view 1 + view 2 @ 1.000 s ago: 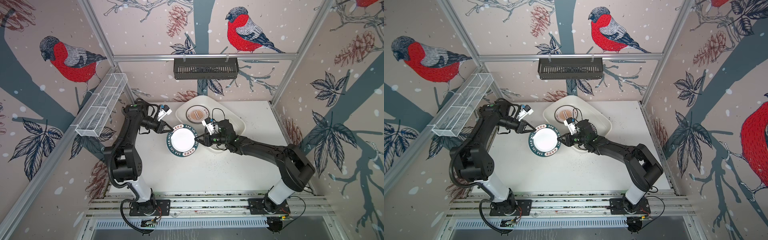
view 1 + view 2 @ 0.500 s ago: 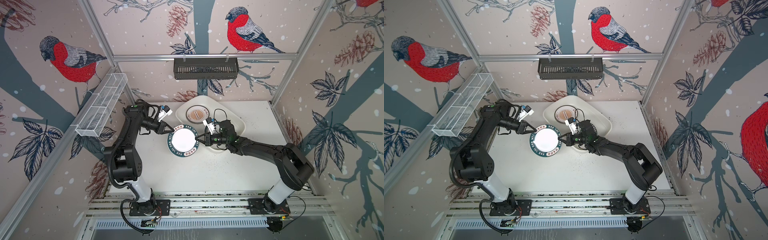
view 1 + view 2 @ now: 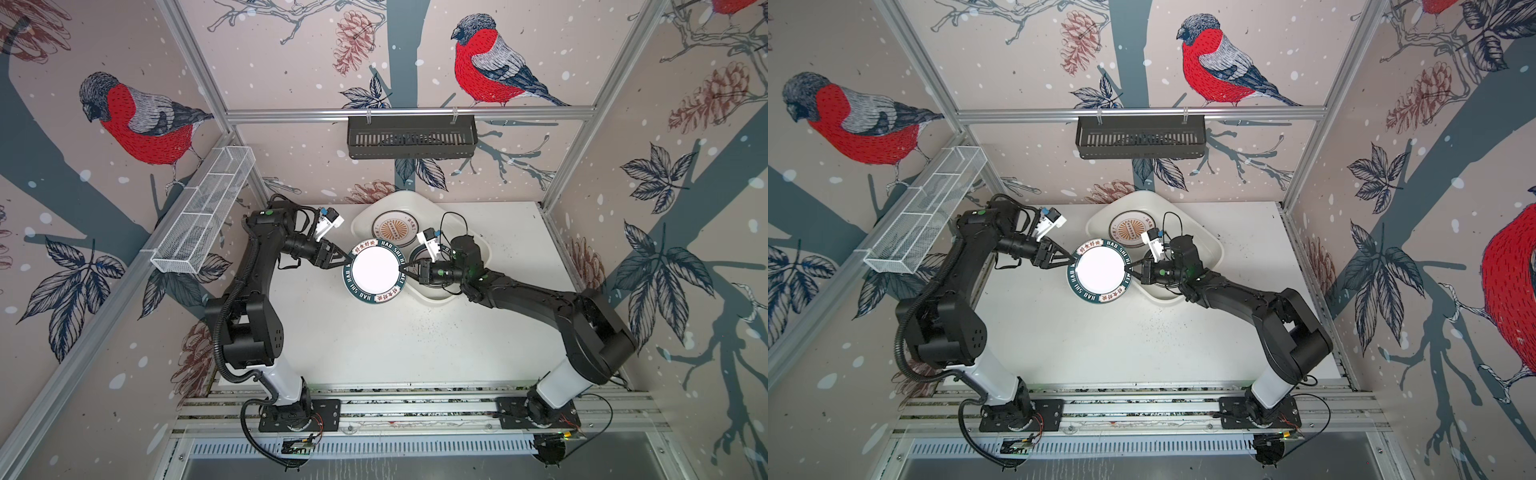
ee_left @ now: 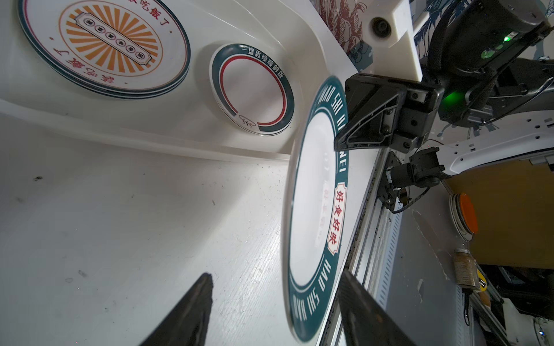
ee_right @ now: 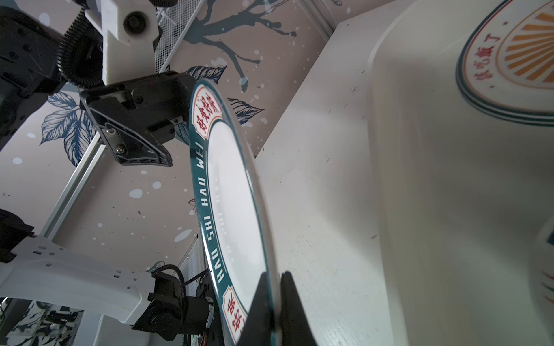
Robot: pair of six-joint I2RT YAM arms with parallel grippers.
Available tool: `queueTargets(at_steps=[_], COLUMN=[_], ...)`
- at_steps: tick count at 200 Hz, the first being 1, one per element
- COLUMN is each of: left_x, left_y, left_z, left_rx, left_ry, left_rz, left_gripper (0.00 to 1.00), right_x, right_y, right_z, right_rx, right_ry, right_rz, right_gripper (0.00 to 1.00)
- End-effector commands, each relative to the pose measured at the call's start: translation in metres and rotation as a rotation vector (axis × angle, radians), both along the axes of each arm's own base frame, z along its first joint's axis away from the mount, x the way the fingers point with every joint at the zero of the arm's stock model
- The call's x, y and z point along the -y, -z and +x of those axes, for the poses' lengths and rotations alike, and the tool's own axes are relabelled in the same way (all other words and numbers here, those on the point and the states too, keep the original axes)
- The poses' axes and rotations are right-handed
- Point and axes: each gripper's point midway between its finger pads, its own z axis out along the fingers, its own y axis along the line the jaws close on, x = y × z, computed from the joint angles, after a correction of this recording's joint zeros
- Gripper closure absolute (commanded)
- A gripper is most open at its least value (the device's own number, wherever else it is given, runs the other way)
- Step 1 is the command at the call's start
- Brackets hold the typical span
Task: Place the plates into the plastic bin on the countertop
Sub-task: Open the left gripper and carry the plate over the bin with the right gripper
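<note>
Grips teal-rimmed plate (image 3: 372, 272) by its right rim with right end effector (image 3: 408, 270), clenched tight on it. Holds it off the tabletop (image 3: 415, 340), overlapping the left edge of the bin (image 3: 434, 296) in both top views. Shows left end effector (image 3: 345, 262) released, jaws spread wide astride plate's left rim; can't tell if either finger touches. In bin: sunburst plates (image 3: 395, 226) stacked at the back, red-ringed plate (image 4: 251, 90) just beside them, lying flat.

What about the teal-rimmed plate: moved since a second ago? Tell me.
Yes, the teal-rimmed plate has shifted slightly toward the plastic bin.
</note>
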Motion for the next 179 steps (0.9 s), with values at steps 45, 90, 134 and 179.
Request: queueTargets(at_steps=[45,90,134,179], left_x=[0.003,0.004,0.007,0.007], left_y=[-0.017,-0.016,-0.014,-0.017], left_z=[0.003,0.005,0.003,0.001], left_rx=[0.049,0.049,0.046,0.061], left_ry=[-0.001,-0.002,0.005,0.008], left_rz=[-0.029,-0.040,-0.059,-0.057], left_gripper=[0.29,0.29,0.29,0.29], right_x=[0.072,0.123,0.152,0.158], right_y=[-0.007,0.009,0.032,0.045], right_z=[0.044,0.078,0.101,0.112], right_rx=[0.001,-0.094,-0.177,-0.206], right_ry=[0.160,0.287,0.345,0.345], right_rz=[-0.090,-0.176,-0.260,-0.322], right_gripper=[0.95,0.94,0.94,0.93])
